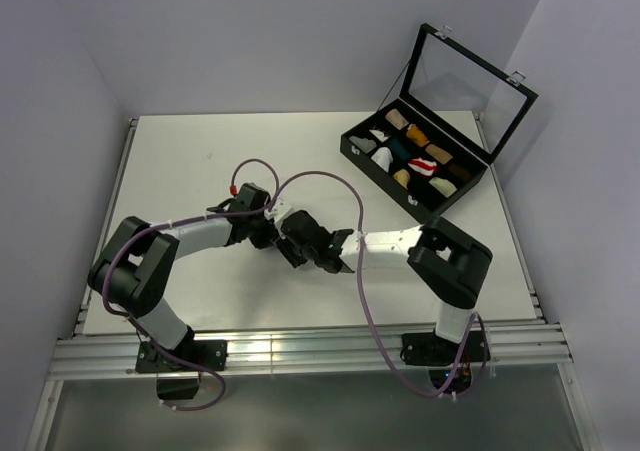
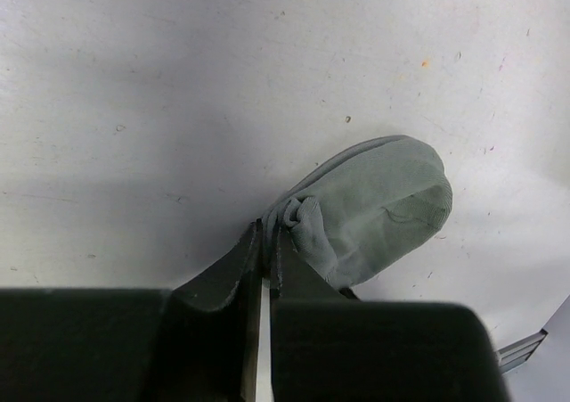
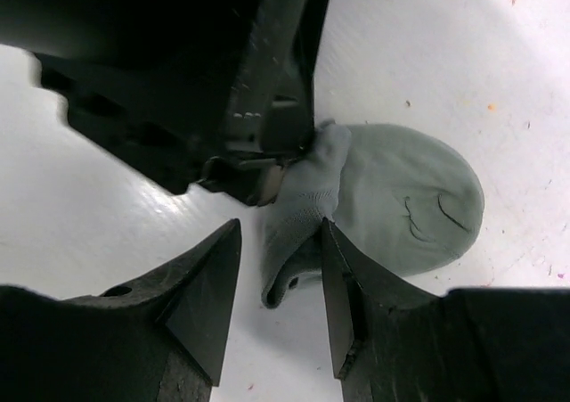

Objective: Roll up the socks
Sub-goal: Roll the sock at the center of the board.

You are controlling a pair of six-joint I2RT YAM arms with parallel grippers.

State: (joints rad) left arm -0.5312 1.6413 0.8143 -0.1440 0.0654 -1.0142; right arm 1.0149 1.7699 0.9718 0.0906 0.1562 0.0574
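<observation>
Pinched bunched cuff of grey sock (image 2: 374,206) in left gripper (image 2: 267,233), toe stretched ahead across desk (image 2: 178,81). Straddled loose cuff edge with right gripper (image 3: 280,233), spread, just beside left.

The sock (image 2: 378,201) lies on the surface (image 1: 200,166) between my left tool (image 2: 267,230) and right tool (image 3: 280,231); the case (image 1: 385,180) stands far right.
</observation>
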